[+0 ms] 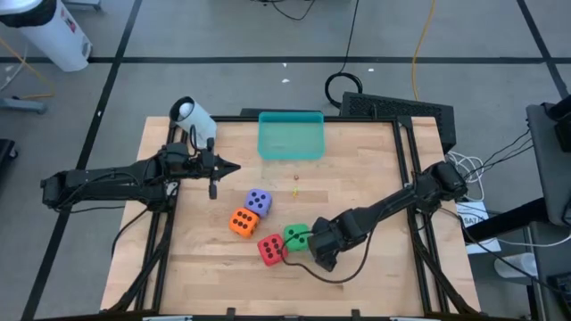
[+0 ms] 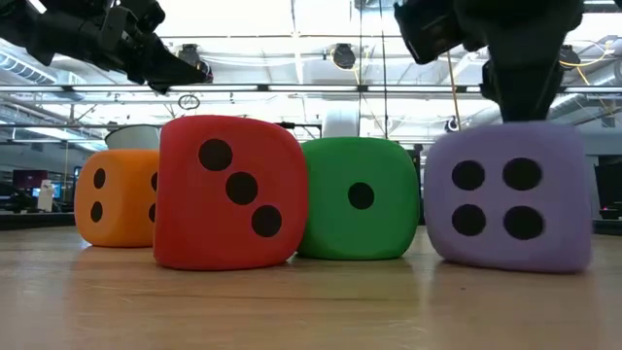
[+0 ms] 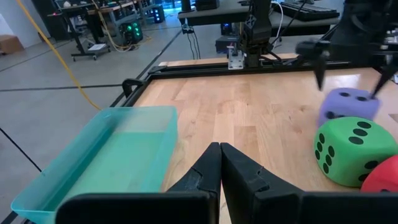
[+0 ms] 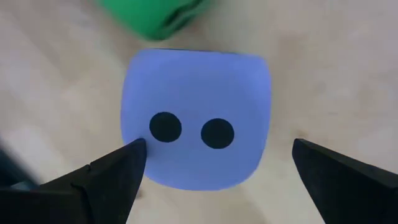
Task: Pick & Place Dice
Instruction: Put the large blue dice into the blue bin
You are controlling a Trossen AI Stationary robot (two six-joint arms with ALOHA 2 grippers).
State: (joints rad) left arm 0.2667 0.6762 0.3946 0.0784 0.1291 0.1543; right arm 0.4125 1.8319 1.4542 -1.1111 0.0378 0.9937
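Purple die [image 4: 196,124], two pips up, sits between the wide-open right gripper [image 4: 214,165].

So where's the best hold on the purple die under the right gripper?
Grip the purple die from above by its two flat side faces: it sits square, two pips up, and the open right gripper straddles them. The green die sits beside a third face. Left gripper waits shut by the tray.

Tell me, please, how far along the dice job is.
Nothing looks placed: the teal tray is empty. In hand: the right gripper, jaws open, straddles one purple die. Left: gripping it, then the other purple die, orange die, red die and green die. The left gripper waits shut near the tray.
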